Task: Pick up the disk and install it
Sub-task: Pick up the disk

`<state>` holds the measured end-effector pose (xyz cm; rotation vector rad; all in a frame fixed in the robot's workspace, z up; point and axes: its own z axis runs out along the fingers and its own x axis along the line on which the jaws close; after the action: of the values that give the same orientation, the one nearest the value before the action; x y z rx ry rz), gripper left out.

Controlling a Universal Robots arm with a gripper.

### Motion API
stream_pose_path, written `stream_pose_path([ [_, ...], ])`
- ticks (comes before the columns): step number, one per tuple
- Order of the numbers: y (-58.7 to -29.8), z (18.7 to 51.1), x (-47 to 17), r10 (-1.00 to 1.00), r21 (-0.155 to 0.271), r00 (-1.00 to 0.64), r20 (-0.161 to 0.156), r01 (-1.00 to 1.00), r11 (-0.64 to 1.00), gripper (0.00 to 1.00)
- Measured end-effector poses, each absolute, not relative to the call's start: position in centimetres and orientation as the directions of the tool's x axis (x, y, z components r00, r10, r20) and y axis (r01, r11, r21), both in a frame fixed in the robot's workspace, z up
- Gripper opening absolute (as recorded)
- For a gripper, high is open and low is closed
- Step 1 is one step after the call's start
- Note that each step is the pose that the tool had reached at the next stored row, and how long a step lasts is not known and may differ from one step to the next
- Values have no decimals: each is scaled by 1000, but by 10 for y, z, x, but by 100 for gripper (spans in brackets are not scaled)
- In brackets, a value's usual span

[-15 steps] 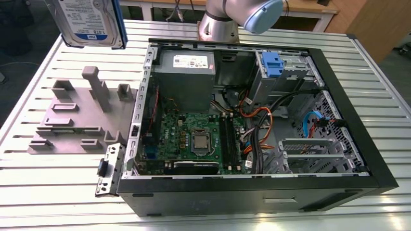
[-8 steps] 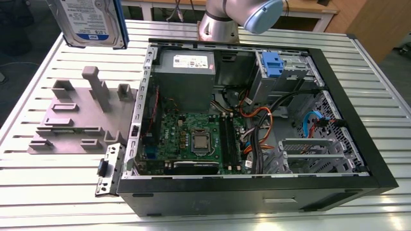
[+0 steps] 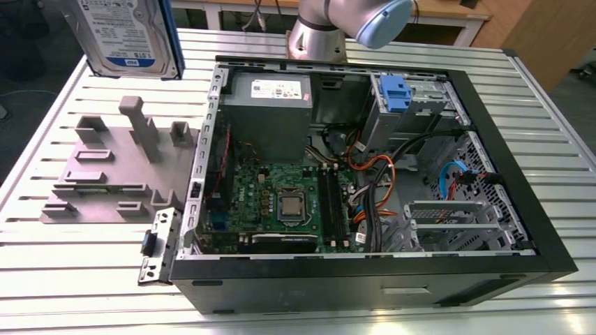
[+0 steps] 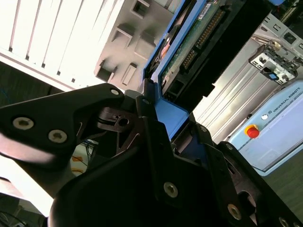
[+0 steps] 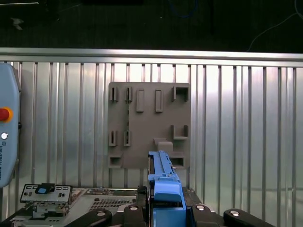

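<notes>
Disk is held clear of the table, upright with its long axis vertical and its label face showing in the exterior view. It hangs over the far corner at the exterior view's left, above the grey fixture. Gripper is clamped on its blue carrier end. The disk projects straight out beyond the fingers.

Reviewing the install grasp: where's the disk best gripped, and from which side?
At one end, on the blue carrier, coming in edge-on. The disk is flat and thin, so fingers close across its two broad faces, as the gripper holds it now. That likely leaves the far end free to enter the drive bay.
</notes>
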<state>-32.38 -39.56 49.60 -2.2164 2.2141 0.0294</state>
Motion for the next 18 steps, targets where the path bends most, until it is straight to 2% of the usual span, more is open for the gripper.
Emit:
stream_pose_path([
  [6, -408, 496, -324, -1000, 7, 1, -19, -1000, -1, 37],
  [18, -410, 493, -312, -1000, 2, 1, -18, -1000, -1, 37],
])
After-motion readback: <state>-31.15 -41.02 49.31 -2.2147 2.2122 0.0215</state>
